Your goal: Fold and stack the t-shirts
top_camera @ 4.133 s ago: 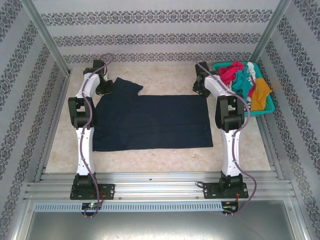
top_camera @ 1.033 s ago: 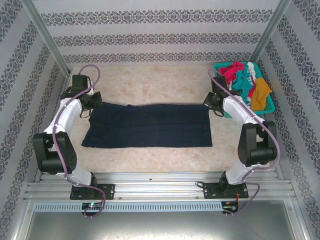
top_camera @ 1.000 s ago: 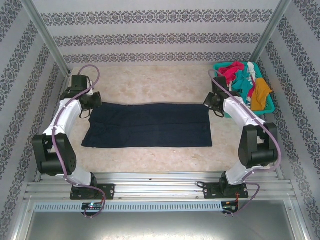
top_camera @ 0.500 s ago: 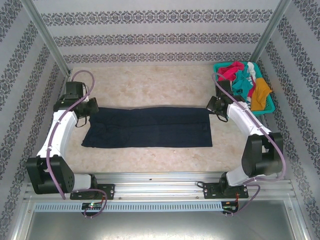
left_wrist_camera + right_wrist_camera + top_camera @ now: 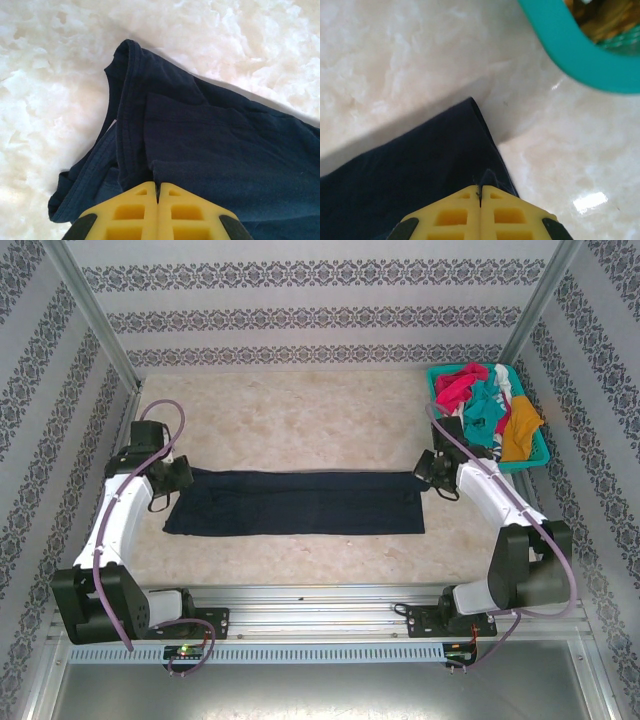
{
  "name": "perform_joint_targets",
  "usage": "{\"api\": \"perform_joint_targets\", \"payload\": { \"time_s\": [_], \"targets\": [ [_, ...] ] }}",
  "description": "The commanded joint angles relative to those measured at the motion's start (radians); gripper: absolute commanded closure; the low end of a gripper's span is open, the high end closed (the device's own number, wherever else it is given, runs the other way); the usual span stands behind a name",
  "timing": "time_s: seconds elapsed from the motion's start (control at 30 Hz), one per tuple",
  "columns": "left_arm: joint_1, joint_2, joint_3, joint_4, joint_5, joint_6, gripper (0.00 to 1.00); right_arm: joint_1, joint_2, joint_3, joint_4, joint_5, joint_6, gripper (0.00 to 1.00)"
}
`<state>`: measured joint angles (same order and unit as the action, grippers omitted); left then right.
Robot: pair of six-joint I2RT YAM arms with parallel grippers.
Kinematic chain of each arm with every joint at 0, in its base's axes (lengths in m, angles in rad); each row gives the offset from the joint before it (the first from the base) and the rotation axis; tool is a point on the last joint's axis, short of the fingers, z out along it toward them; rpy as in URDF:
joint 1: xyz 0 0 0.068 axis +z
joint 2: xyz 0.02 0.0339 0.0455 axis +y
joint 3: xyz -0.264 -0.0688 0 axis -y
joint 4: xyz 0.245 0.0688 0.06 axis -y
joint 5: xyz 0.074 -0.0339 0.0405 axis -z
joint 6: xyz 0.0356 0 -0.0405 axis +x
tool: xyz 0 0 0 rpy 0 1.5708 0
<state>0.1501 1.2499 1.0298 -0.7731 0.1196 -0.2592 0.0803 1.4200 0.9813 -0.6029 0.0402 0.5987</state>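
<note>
**Now, a floppy shirt pinched at both ends**

The big plain dark navy cloth t-shirt (image 5: 300, 502) lies as a long flat strip across the middle of the pale stone-look bench (image 5: 300, 410); it runs from the left jaws to the right jaws. The left jaws are pressed together on its left end, close to the neck band and a bunched sleeve. The right jaws are pressed together on the far right corner, where the cloth puckers up a little. Just beside that corner sits the teal plastic lattice basket (image 5: 570, 55); in it lie the red-pink shirt (image 5: 455, 388), the teal shirt (image 5: 487, 405), the white shirt (image 5: 505, 380) and the mustard-orange shirt (image 5: 522, 430), all in a heap.

The navy shirt looks soft, light and floppy; it will not break, but it will not keep a shape by itself. Lifted by its ends it would likely sag in the middle. The bench looks smooth and shiny, so the cloth may slide and a fold may slip open.

The best places to hold are the corners and edges; the pinch should catch every layer, most of all at the bunchy left end, or the lower layer may drop away.
</note>
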Motion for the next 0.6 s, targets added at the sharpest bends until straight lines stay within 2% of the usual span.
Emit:
{"api": "perform_joint_targets", "payload": {
  "time_s": [0.0, 0.2, 0.57],
  "targets": [
    [0.02, -0.015, -0.015, -0.038, -0.037, 0.008, 1.0, -0.011, -0.026, -0.047, -0.032, 0.004, 0.01, 1.0],
    [0.026, 0.002, -0.048, -0.045, -0.069, -0.003, 1.0, -0.004, -0.023, -0.111, -0.013, -0.031, 0.04, 1.0],
    [0.025, 0.077, -0.11, -0.015, -0.123, -0.105, 1.0, 0.022, 0.04, -0.189, 0.043, -0.054, 0.096, 1.0]
  ]
}}
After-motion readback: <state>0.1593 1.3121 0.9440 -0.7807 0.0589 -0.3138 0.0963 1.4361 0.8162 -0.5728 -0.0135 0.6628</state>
